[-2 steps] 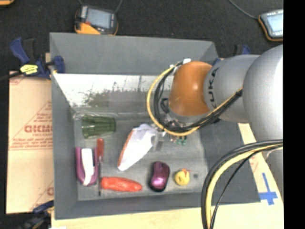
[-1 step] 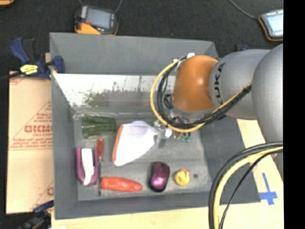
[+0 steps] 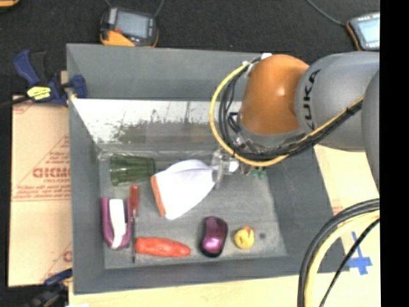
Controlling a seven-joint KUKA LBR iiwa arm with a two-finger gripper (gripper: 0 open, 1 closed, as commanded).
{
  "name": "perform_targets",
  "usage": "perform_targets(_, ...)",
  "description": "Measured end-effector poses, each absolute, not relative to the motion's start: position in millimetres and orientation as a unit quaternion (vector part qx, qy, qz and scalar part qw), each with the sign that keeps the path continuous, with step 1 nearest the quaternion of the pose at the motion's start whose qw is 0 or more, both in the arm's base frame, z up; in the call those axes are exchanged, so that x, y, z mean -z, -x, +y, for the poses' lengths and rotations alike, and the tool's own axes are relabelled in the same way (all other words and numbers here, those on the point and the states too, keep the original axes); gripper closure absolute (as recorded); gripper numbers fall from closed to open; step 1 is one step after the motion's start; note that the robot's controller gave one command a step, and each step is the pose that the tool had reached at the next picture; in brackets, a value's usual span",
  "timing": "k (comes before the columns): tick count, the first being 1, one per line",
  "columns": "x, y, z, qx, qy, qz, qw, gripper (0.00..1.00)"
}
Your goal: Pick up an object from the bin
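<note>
White scoop with orange edge (image 3: 185,187) mid-bin (image 3: 160,75) | claw (image 3: 222,166) at its upper-right end, perhaps touching | claw apart or together: cannot tell | purple mouse (image 3: 213,236) nearby

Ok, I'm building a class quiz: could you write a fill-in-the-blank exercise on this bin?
The cup lying in the bin is ___.
Between the carrot and the yellow toy lies a purple ___.
The gripper is nearest to the ___ scoop.
Missing words: green; mouse; white.
</note>
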State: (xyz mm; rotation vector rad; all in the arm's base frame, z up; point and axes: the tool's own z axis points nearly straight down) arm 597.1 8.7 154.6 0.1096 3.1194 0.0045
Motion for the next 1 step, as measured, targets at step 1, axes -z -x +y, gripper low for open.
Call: perform_targets(1, -179.2, -599.4, 8.5, -0.002, -0.035, 0.999, 0.015, 1.0)
